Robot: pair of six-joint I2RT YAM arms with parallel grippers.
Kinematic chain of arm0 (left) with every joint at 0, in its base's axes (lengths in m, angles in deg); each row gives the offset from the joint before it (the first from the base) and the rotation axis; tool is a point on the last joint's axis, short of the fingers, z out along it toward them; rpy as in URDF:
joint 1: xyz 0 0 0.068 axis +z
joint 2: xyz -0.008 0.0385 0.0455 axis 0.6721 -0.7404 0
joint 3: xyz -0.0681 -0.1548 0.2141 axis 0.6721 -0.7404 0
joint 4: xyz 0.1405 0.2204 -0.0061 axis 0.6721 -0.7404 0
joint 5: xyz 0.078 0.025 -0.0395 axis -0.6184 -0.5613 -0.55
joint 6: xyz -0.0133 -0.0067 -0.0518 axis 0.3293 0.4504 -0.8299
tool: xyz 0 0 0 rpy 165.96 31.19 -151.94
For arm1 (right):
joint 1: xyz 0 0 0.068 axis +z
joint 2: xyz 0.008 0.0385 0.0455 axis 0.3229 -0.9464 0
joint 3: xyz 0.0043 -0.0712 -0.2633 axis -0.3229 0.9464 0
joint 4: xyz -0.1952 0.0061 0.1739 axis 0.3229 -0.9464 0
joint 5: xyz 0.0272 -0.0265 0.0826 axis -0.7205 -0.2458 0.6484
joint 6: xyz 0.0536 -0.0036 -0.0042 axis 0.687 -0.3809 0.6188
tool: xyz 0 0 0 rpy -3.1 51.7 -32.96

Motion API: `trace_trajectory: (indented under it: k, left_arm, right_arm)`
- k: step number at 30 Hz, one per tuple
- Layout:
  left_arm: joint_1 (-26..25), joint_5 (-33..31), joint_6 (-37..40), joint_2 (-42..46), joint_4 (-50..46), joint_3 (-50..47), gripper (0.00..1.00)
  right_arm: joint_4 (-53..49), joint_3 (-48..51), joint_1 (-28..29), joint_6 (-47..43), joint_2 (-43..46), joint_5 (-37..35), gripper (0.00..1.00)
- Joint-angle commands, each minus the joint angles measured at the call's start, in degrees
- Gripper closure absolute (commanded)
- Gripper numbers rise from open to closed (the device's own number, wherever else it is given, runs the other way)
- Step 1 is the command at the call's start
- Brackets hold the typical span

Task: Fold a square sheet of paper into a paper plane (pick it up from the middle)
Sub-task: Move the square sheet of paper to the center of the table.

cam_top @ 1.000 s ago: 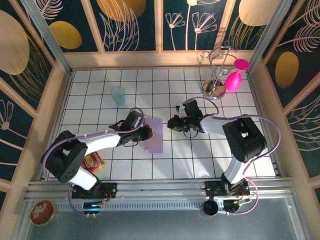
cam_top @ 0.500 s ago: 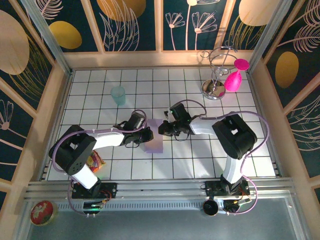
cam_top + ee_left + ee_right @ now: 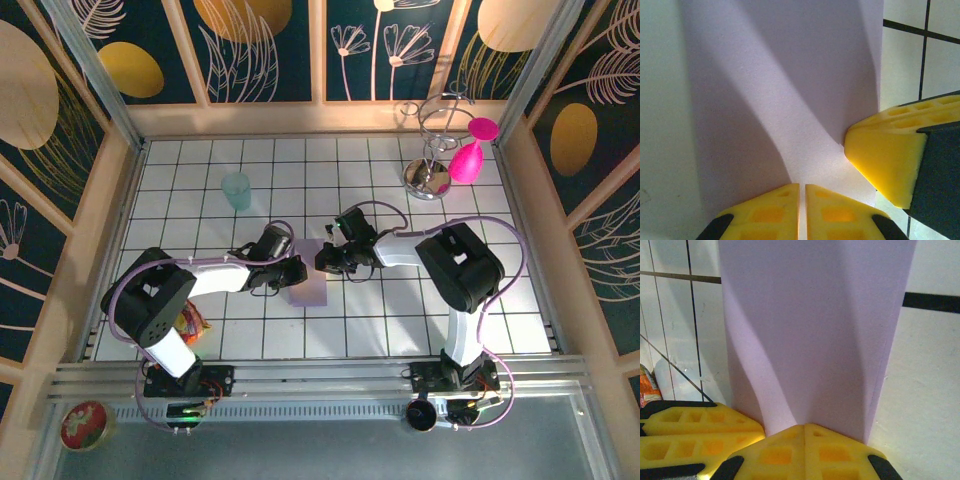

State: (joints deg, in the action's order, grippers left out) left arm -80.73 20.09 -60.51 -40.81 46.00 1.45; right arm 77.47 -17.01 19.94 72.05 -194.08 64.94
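The square sheet of paper (image 3: 309, 288) lies folded into a narrow lilac strip on the tiled table, mid-centre. My left gripper (image 3: 297, 270) meets its left edge and my right gripper (image 3: 322, 262) its far right corner, their tips almost touching. In the left wrist view the sheet (image 3: 790, 90) runs up into the slim gap of my left gripper (image 3: 802, 197), shut on it, with a right fingertip (image 3: 885, 160) beside. In the right wrist view the sheet (image 3: 815, 330) stands against my shut right gripper (image 3: 805, 432); the left fingers (image 3: 695, 430) show at lower left.
A teal cup (image 3: 236, 190) stands at back left. A wire stand (image 3: 428, 176) holding a pink bulb (image 3: 465, 160) is at back right. A snack packet (image 3: 186, 325) lies by the left arm's base. Wooden walls close in the table on three sides.
My right gripper has come left across a tile to the paper and now sits beside the left gripper. The visible paper looks about as long as before, its far end still in view beyond the grippers.
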Motion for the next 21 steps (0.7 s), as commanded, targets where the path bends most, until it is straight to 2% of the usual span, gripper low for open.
trace_trajectory:
  k: [1, 5, 9, 13, 17, 21]
  left_arm:
    - [0.40, 0.85, -0.14, -0.07, -0.03, 1.56, 0.88]
    - [0.36, 0.85, -0.19, 2.73, 0.31, 2.45, 0.87]
    - [0.36, 2.05, 0.48, 3.38, 0.56, 4.02, 0.84]
    - [0.42, 3.20, 1.63, 1.34, 0.28, 5.79, 0.84]
    - [0.44, 5.64, 1.93, -1.39, 0.53, 7.18, 0.85]
    - [0.49, 5.00, 1.93, -2.87, 0.07, 7.21, 0.87]
  right_arm:
    - [-5.56, -0.45, 0.52, -1.08, -3.06, -4.78, 0.95]
    - [-8.50, 0.36, -0.98, -4.23, -4.63, -8.31, 0.96]
    - [-10.08, -0.24, -4.79, -8.53, -4.92, -9.69, 0.97]
    - [-10.81, -2.48, -7.14, -12.27, -4.91, -7.18, 0.96]
    - [-11.19, -3.48, -7.15, -12.70, -6.37, -6.13, 0.96]
    - [-10.53, -3.01, -7.13, -12.05, -7.43, -6.03, 0.96]
